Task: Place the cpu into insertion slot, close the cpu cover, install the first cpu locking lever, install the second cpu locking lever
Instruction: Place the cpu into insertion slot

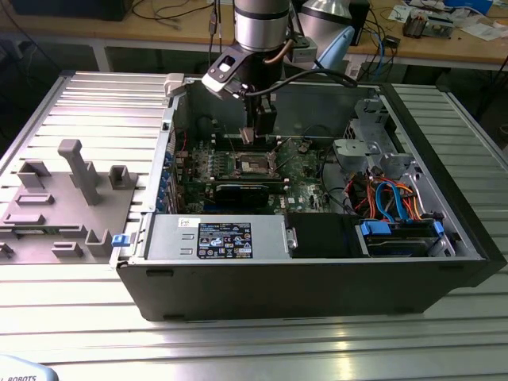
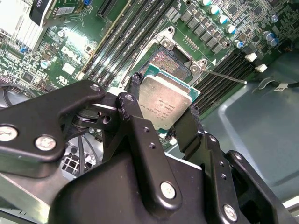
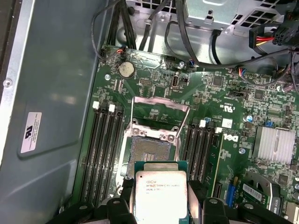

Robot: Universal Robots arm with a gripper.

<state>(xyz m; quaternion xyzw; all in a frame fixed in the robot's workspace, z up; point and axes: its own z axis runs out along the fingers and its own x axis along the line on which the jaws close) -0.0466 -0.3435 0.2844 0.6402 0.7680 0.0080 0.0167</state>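
My gripper (image 2: pixel 162 106) is shut on the cpu (image 2: pixel 166 99), a flat silver-topped square chip with a green edge, clamped between the two black fingers (image 2: pixel 132 105). In the first wrist view the cpu (image 3: pixel 161 196) hangs just above and short of the insertion slot (image 3: pixel 149 151), whose dark centre lies bare. The cpu cover (image 3: pixel 160 111) stands flipped open on the far side of the slot. A thin locking lever (image 2: pixel 228 77) sticks out beside the insertion slot (image 2: pixel 169 59). In the exterior view the gripper (image 1: pixel 258 133) hangs inside the open case over the insertion slot (image 1: pixel 257 164).
Long memory slots (image 3: pixel 105 149) flank the socket on both sides. A finned heat sink (image 3: pixel 274 144) and cable bundles (image 3: pixel 205 51) lie nearby. The case walls (image 1: pixel 317 278), power supply (image 1: pixel 218 238) and drive cage (image 1: pixel 397 230) ring the board. A grey fixture (image 1: pixel 67 198) stands outside on the exterior view's left.
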